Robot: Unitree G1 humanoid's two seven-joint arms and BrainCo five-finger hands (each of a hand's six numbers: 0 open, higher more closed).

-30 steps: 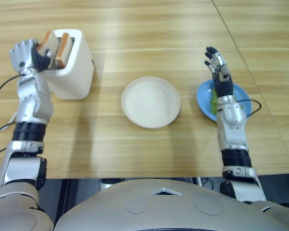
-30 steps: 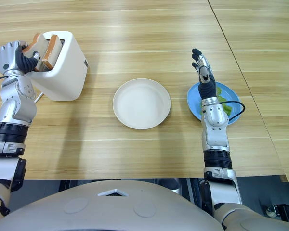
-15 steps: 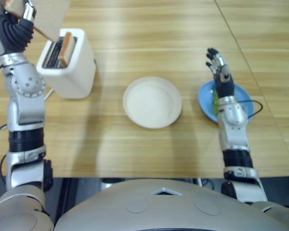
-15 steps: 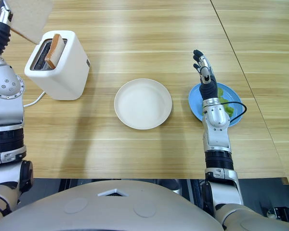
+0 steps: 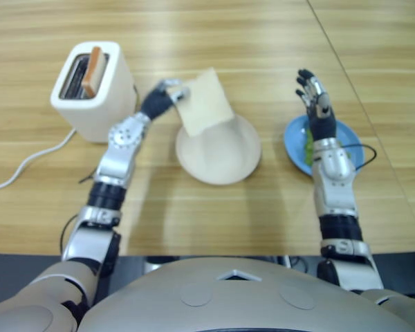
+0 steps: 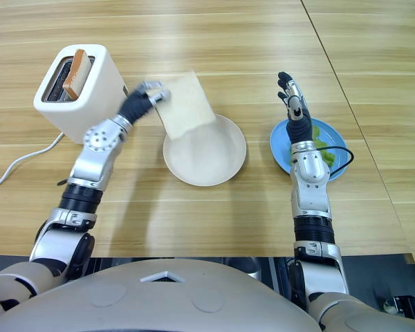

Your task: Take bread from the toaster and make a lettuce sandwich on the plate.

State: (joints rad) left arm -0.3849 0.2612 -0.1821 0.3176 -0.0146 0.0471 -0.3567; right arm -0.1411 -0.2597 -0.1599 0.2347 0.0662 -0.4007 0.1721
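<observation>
My left hand (image 5: 160, 99) is shut on a slice of bread (image 5: 206, 102), which it holds tilted just above the back-left rim of the white plate (image 5: 221, 155). The white toaster (image 5: 90, 86) stands at the left with one more slice of bread (image 5: 92, 61) upright in a slot. My right hand (image 5: 317, 104) is raised with its fingers straight, over the left edge of a blue plate (image 5: 346, 138) that carries green lettuce (image 5: 307, 143).
The toaster's white cord (image 5: 28, 160) trails over the table toward the left edge. A seam between two tabletops (image 5: 346, 76) runs diagonally at the right. Bare wood lies in front of the plates.
My left hand lifted the slice out of the toaster, swung right and came down to the white plate. The right hand has stayed still. The view shifted slightly.
</observation>
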